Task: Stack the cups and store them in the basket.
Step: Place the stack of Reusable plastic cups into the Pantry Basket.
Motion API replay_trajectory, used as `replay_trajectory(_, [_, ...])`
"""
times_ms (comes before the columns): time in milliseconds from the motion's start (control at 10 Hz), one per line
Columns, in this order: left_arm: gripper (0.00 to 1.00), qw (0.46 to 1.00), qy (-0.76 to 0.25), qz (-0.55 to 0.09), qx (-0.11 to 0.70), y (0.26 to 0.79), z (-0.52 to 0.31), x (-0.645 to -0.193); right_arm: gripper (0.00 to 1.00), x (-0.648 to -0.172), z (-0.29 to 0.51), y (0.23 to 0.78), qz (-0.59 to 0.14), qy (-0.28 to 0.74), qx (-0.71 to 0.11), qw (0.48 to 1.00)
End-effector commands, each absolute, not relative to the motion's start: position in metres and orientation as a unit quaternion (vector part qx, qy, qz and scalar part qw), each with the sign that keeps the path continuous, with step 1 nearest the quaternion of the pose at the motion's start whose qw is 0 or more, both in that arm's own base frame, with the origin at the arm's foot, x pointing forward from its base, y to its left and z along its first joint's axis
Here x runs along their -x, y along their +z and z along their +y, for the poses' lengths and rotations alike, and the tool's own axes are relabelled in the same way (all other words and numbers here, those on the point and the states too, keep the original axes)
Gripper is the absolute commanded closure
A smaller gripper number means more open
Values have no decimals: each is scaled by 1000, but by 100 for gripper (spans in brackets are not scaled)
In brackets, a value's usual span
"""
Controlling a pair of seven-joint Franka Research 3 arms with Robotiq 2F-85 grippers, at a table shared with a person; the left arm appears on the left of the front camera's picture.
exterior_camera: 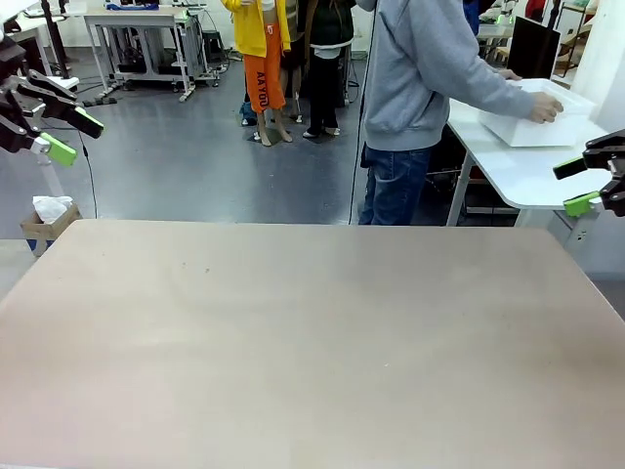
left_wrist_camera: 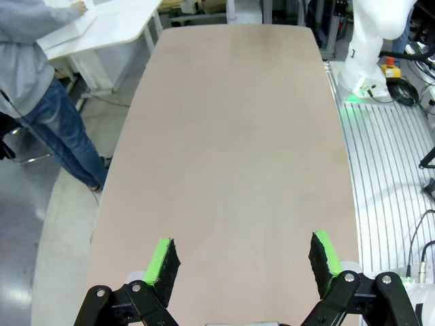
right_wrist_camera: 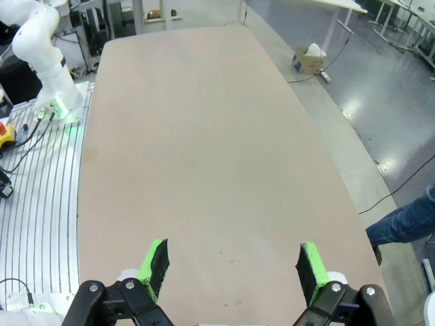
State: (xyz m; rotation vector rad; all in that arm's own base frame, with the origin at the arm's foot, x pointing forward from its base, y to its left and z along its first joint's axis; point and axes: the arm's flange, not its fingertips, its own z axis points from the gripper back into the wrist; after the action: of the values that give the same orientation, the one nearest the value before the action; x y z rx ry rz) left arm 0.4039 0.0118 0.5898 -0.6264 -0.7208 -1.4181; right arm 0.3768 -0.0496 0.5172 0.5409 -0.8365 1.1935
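Observation:
The cups are out of view. The basket (exterior_camera: pixel 543 129), a white bin, rests on a white side table beyond the far right corner, with the person's hand (exterior_camera: pixel 545 109) on its rim. My left gripper (exterior_camera: pixel 73 136) hangs open above the table's far left edge, nothing between its green pads (left_wrist_camera: pixel 163 261). Over the far right edge my right gripper (exterior_camera: pixel 575 186) is open and empty too. Both wrist views, left gripper (left_wrist_camera: pixel 243 261) and right gripper (right_wrist_camera: pixel 233 265), look down onto bare tan tabletop.
The tan table (exterior_camera: pixel 312 342) spans the foreground. A person in a grey hoodie (exterior_camera: pixel 420 78) stands at the far side, turned toward the white side table (exterior_camera: pixel 513 171). A cardboard box (exterior_camera: pixel 47 223) sits on the floor at far left.

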Motion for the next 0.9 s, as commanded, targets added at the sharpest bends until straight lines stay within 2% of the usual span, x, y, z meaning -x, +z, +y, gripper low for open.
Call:
replay_trajectory(0, [0,654,-627,-319,278,591,11,-403,0,-380,-48,519,-389,530,-253,710])
replay_trajectory(800, [0,654,-627,-319,278,591,11,-403,0,-380,-48,519,-389,530,-253,710])
